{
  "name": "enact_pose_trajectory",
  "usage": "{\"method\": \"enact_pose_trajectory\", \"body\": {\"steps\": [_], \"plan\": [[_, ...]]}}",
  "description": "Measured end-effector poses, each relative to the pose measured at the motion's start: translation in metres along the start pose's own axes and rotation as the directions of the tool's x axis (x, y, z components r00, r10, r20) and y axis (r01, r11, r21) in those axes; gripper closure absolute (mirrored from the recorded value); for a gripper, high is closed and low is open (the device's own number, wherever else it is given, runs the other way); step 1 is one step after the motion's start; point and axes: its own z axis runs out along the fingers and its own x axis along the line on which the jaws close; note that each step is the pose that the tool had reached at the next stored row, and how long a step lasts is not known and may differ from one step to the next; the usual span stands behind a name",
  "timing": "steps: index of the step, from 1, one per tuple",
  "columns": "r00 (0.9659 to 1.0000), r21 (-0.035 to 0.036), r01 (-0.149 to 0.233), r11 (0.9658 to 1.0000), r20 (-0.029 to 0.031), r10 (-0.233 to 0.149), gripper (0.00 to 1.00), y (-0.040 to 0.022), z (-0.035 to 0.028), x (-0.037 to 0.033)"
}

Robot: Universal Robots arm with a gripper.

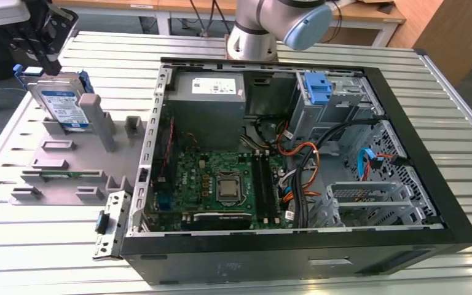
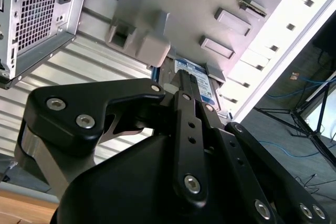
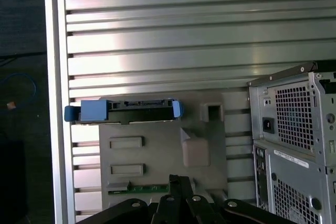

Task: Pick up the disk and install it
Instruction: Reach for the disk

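Your gripper [image 1: 51, 66] hangs at the disk's top edge, near the exterior view's upper left. In both wrist views [image 2: 182, 76] [image 3: 178, 178] its tips look pressed together with nothing between them. You can't tell whether it touches the disk.

The disk [image 1: 62, 104] stands upright on its edge in the grey fixture [image 1: 72, 166], label face toward the exterior camera and blue carrier around it. In the first wrist view you see it edge-on [image 3: 139, 111], running along the fixture's border [image 3: 163, 129]. One blue carrier end pokes past the fixture toward the table's side rail [image 3: 55, 103]. In the second wrist view its label [image 2: 202, 85] peeks out beside the gripper.

A tall grey post [image 1: 105, 123] stands just beside the disk on the exterior view's right. Bare slatted table [image 1: 39, 246] lies on the other side.

The open computer case [image 1: 302, 264] sits right beside the fixture, to the exterior view's right. Inside it are a blue bracket [image 1: 318, 89] and a metal drive cage [image 1: 367, 196], with cables between them. Its perforated rear wall [image 3: 294, 129] stands just beside the fixture.
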Motion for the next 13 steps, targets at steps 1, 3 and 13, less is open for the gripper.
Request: {"method": "enact_pose_trajectory", "body": {"steps": [1, 3, 13], "plan": [[1.0, 0.0001, 0.0, 1.0, -0.0001, 0.0, 0.89, 0.0007, 0.0003, 0.0009], [1.0, -0.0001, -0.001, 1.0, 0.0001, 0.001, 0.89, 0.0025, 0.0013, 0.0029], [1.0, -0.0001, -0.002, 1.0, 0.0002, 0.002, 0.89, 0.0069, 0.0033, 0.0073]]}}
